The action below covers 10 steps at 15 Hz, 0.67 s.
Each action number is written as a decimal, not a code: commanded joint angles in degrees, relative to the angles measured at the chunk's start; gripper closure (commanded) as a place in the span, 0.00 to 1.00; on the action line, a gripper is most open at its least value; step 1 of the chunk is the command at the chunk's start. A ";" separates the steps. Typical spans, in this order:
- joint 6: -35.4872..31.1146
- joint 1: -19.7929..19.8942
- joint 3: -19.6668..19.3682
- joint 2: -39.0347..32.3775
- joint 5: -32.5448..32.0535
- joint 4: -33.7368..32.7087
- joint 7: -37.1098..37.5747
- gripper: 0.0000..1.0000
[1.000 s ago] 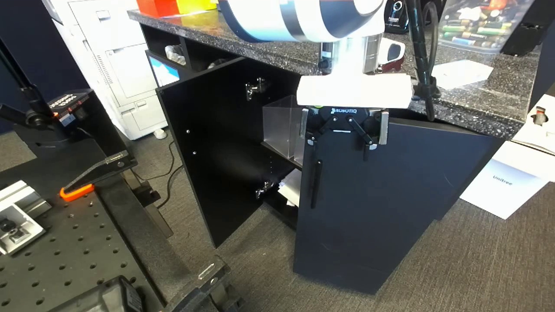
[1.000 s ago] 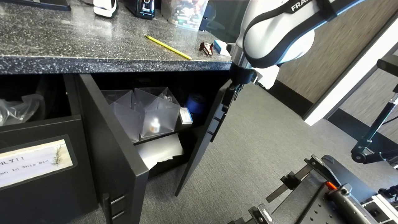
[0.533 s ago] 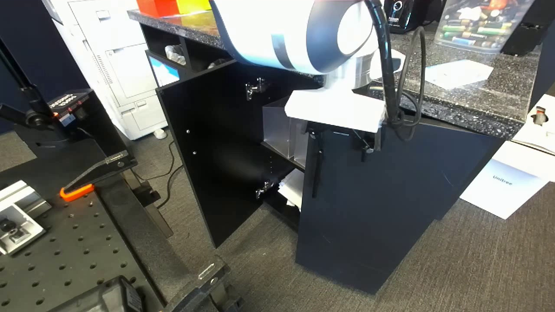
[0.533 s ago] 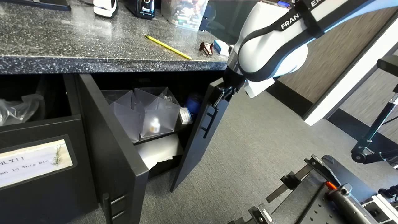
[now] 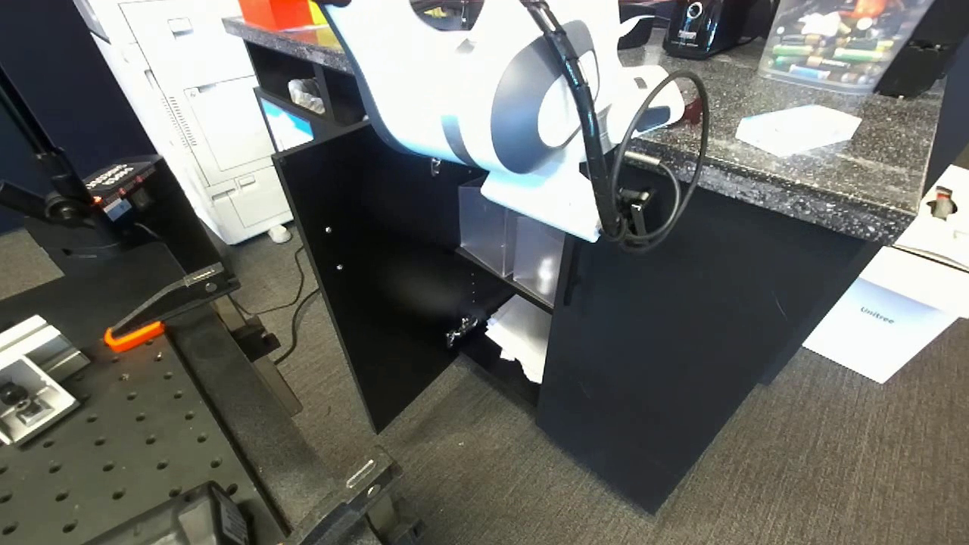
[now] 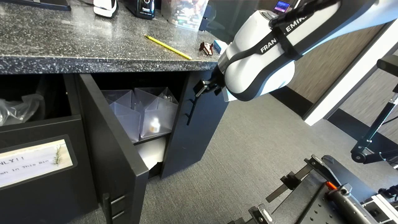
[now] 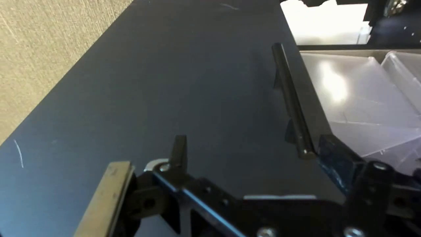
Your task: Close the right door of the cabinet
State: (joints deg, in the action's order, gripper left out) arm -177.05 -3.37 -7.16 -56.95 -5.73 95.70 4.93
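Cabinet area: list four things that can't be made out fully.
Papers: partly behind the right door in both exterior views.
Sign: wording cut off by the left edge in an exterior view.
Left door handle: lower end cut off by the bottom edge in an exterior view.
End effector: mostly hidden by the arm in an exterior view.

Apparently an office-like lab: a robot arm [image 6: 258, 73] bears the claw [image 6: 207, 89], with carpet [image 6: 248, 133] below it and a yellow pencil [image 6: 168, 47] above it. Well apart from the claw stand a white copier-like machine [image 5: 223, 136] and a black table [image 5: 91, 477] with rows of holes.
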 commanded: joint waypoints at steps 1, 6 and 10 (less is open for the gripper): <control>-2.27 -5.31 -5.88 -0.12 3.14 1.88 3.77 0.00; 10.25 0.52 1.38 11.18 1.87 15.21 -2.27 0.00; 11.63 2.45 3.13 10.60 1.91 15.50 -4.51 0.00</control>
State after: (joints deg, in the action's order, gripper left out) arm -165.52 -0.89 -3.98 -46.21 -3.94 111.45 0.50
